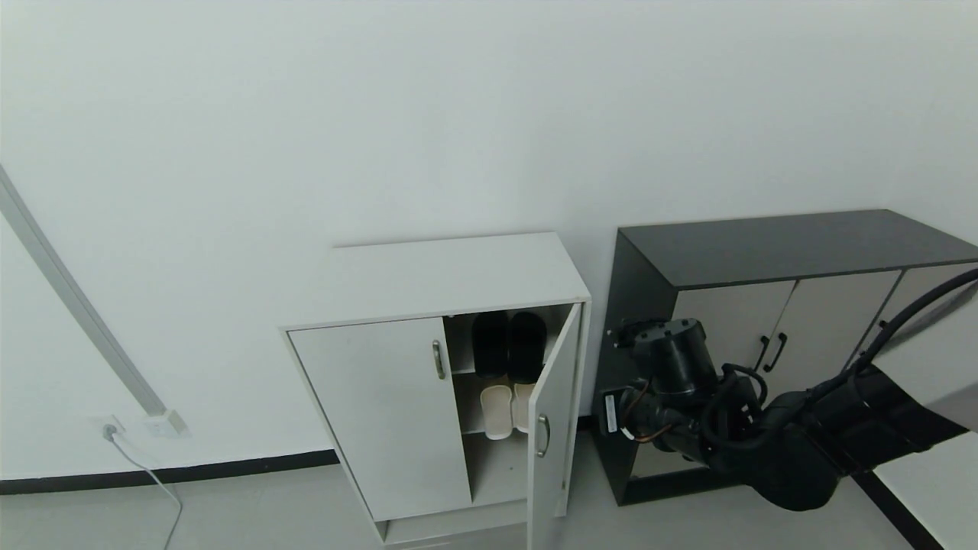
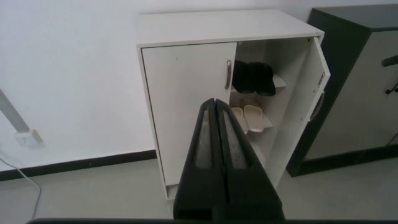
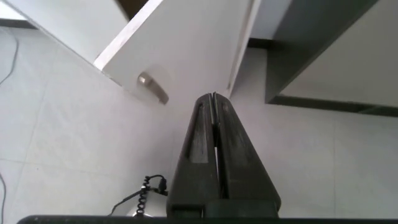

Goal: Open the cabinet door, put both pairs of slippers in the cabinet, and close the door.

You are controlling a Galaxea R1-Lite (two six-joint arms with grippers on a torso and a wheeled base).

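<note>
Head view: the white two-door laminate cabinet (image 1: pixel 428 305) is found with its right door (image 1: pixel 552 412) ajar; black slippers (image 1: pixel 508 344) are shelved above, cream slippers (image 1: pixel 504 409) below. Left wrist view: the left gripper (image 2: pixel 216 102) is closed, empty, well short of the cabinet. Right wrist view: the right gripper (image 3: pixel 213 97), likewise closed and empty, is held near the door's metal handle (image 3: pixel 153 88). A glancing push could slide off; the cream slippers, seemingly overhanging, could block closure.

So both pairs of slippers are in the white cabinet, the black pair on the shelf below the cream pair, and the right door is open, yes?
Not quite. The head view shows the black pair on the shelf above the cream pair, not below it. The rest holds: both pairs are in the white cabinet, and its right door is open.
</note>
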